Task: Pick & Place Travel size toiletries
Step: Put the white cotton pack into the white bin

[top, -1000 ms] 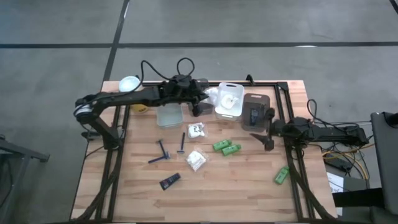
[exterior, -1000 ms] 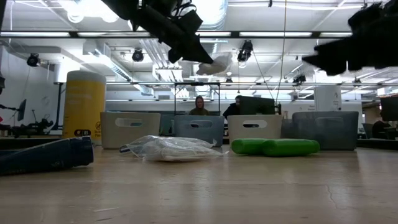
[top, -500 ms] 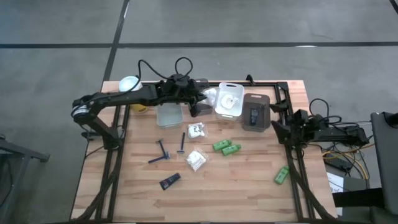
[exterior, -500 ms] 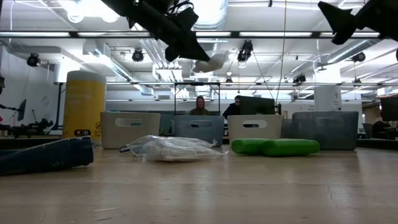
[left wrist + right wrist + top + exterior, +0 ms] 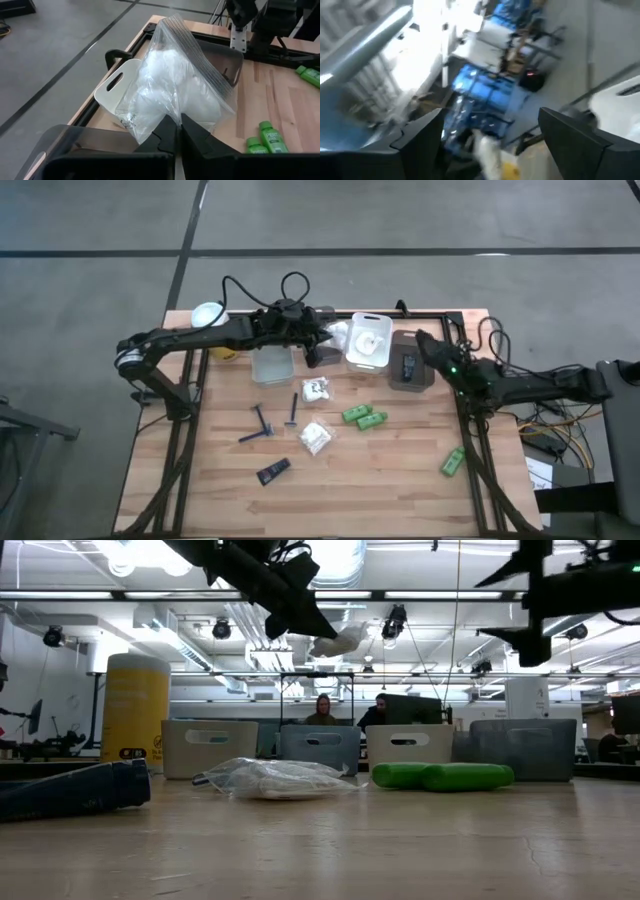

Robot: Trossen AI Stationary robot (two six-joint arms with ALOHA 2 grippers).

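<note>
My left gripper (image 5: 322, 348) is shut on a white crinkly packet (image 5: 340, 334), held in the air beside the white bin (image 5: 368, 340). In the low view the packet (image 5: 340, 641) sticks out past the gripper (image 5: 305, 620). My right gripper (image 5: 420, 340) is open and raised above the dark grey bin (image 5: 410, 362), touching nothing. Lying flat on the table are two more packets (image 5: 316, 389) (image 5: 315, 437), two blue razors (image 5: 262, 426) (image 5: 293, 409), green tubes (image 5: 363, 416) (image 5: 452, 461) and a dark blue tube. My left gripper pinches the packet between its two fingers at one end of its clear wrapper (image 5: 165, 116). The fingers (image 5: 161, 136) come slanting down from the table's left. The packet is lifted clear and juts out beyond the fingertips over the white bin's rim (image 5: 112, 85).
A clear bin (image 5: 271, 365) stands under the left arm. A yellow canister with a white lid (image 5: 209, 315) is at the far left corner. A black frame rail (image 5: 462, 370) runs along the right edge. People sit in the room beyond (image 5: 322, 708).
My right arm has swung from the table's right edge toward the far side and upward, turning as it went; its gripper now hovers over the grey bin. The packet stays where it was.
</note>
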